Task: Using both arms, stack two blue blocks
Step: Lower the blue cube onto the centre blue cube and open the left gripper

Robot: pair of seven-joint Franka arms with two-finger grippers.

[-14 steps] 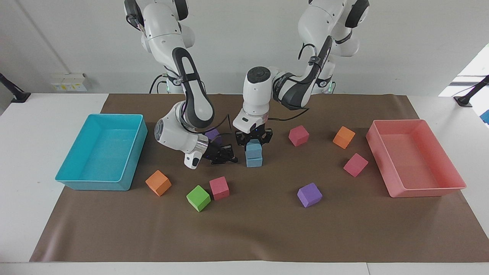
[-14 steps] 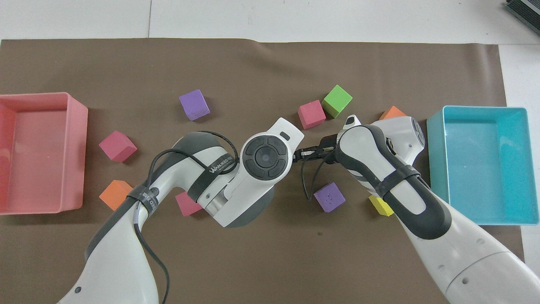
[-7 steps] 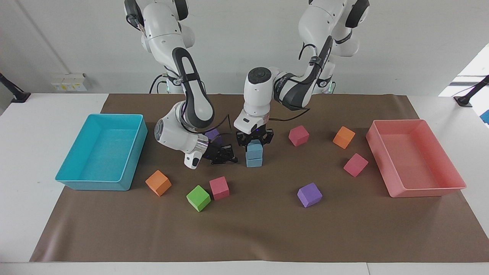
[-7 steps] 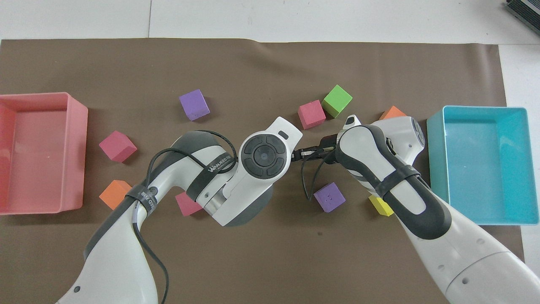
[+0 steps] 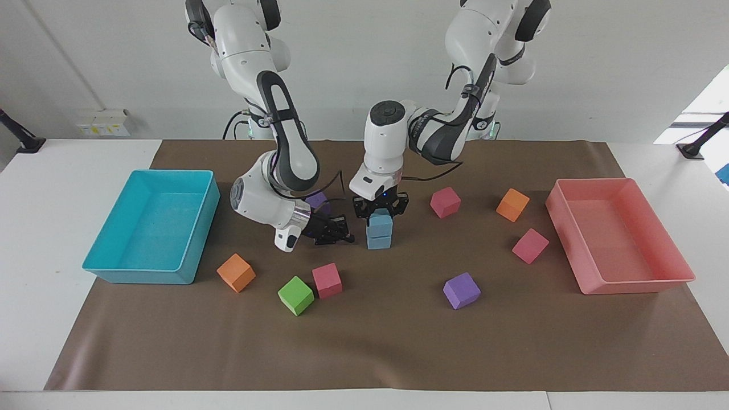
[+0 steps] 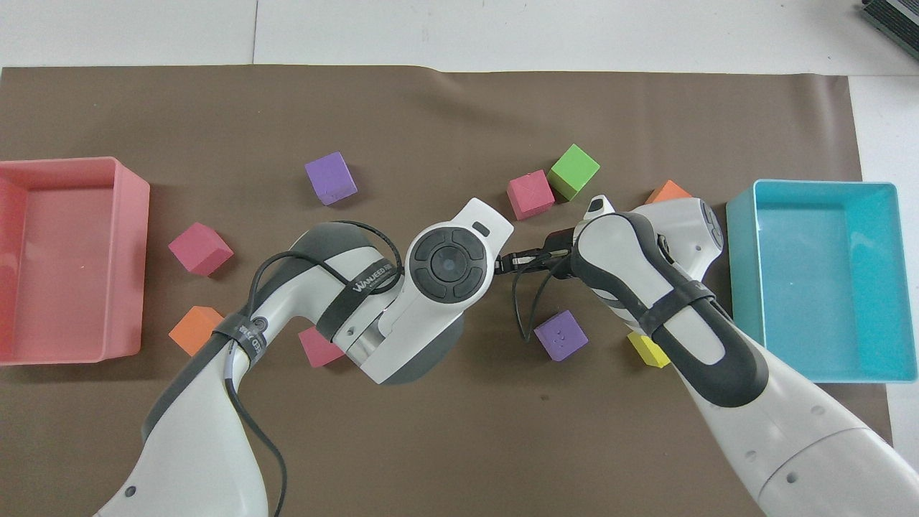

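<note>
Holding the upper blue block (image 5: 380,220) from above, my left tool (image 5: 380,212) is closed on its sides, and that block sits squarely on the lower blue block (image 5: 379,240), which rests on the brown mat (image 5: 398,341) covering the tabletop. I take this two-block stack as my landmark. My right tool (image 5: 336,230) lies low just beside the stack, toward the right arm's end of the tabletop, its fingertips pressed together with nothing between them. A purple cube (image 5: 316,200) sits a little nearer to the robots than the stack, partly hidden by my right arm. A pink cube (image 5: 327,280) and a green cube (image 5: 295,295) lie farther from the robots than the stack. The turquoise tray (image 5: 102,250) stands well apart from the stack at the right arm's end, the pink tray (image 5: 638,282) at the left arm's end. From overhead, my left wrist covers the stack completely.
</note>
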